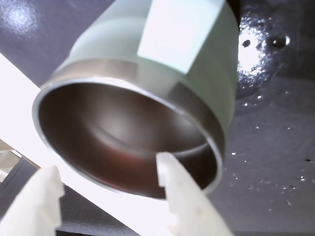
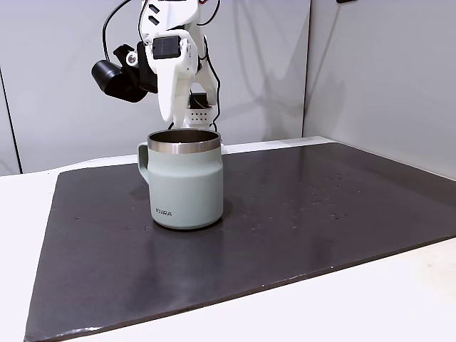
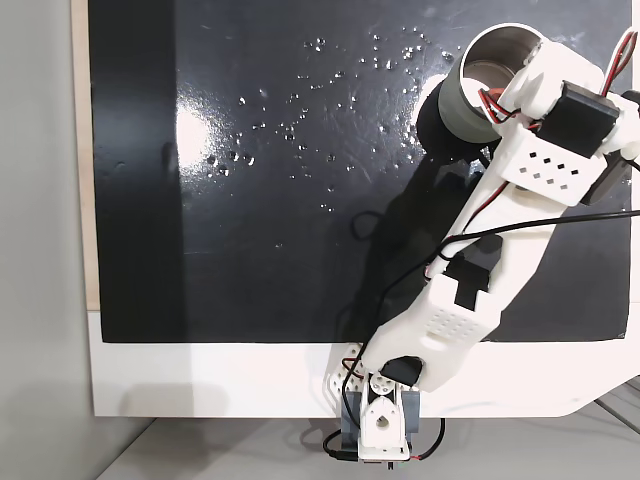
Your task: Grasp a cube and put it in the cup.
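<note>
My fingers (image 1: 110, 179) hang apart and empty, right over the cup (image 1: 147, 98) mouth. I can't make out the cube inside.

Dark, glossy mat (image 2: 299, 228) spread over a white table (image 2: 399, 299), its near edge running at a slant in a fixed view. Pale grey wall panels (image 2: 64, 78) behind, meeting at a vertical seam right of centre. Bright glare patch (image 3: 195, 130) on the mat from above, with scattered small specks (image 3: 300, 125), possibly droplets or dust. Grey wall (image 3: 40, 250) beside the table's left edge in the top-down fixed view. Blown-out white strip of table (image 1: 29, 98) at the left of the wrist view.
</note>
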### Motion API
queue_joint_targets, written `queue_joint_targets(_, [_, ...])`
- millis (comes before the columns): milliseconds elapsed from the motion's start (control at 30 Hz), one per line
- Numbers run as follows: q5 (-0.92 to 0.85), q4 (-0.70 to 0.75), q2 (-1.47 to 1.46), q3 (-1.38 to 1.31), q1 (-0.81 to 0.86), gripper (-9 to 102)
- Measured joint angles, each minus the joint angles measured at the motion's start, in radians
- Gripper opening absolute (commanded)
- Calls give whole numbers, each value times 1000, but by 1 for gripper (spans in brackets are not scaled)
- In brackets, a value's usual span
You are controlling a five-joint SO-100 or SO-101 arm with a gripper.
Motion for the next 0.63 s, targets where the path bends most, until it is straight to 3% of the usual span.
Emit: queue_joint_targets(633, [2,0,132,143,-15,19])
